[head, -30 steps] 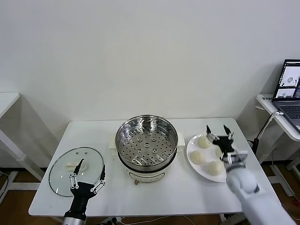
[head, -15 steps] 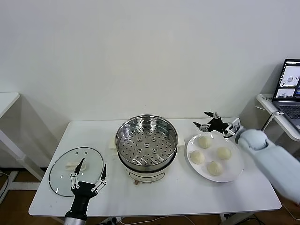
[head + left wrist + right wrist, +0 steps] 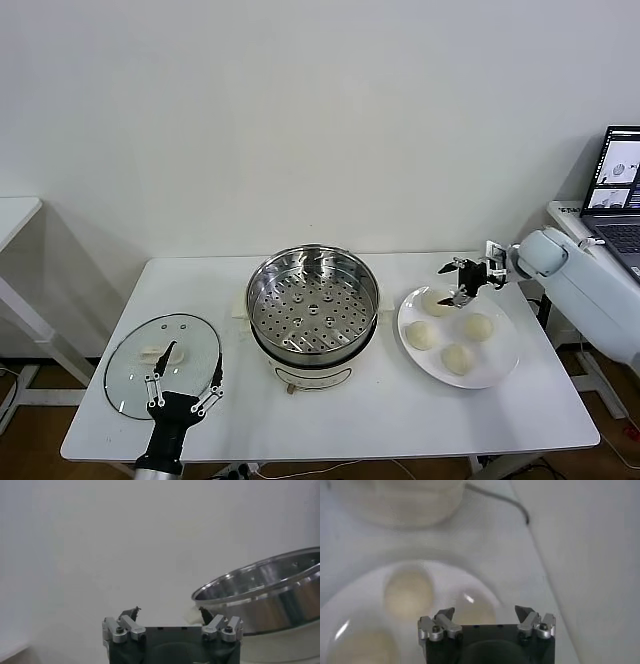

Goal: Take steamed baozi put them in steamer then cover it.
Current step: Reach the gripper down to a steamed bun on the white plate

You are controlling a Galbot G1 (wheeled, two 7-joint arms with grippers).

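The steamer point(image 3: 313, 305) stands open mid-table, its perforated tray bare; its rim also shows in the left wrist view point(image 3: 265, 592). Several steamed baozi lie on a white plate point(image 3: 500, 368) to its right, the nearest to the gripper at the plate's back point(image 3: 434, 303). My right gripper point(image 3: 450, 283) hovers open just above that back bun, reaching in from the right; its wrist view shows it point(image 3: 485, 611) over the buns point(image 3: 409, 592), holding nothing. The cover point(image 3: 135, 375), clear glass with a white handle, lies flat at front left. My left gripper point(image 3: 196, 362) waits open beside the cover point(image 3: 168, 611).
A side table with an open laptop point(image 3: 620, 190) stands to the right, close to my right arm. Another white table edge point(image 3: 15, 215) is at far left. Bare tabletop point(image 3: 380, 420) lies in front of the steamer.
My right arm has swung from the plate's front to its right side, and its gripper now points left over the back bun. The left arm has barely moved.
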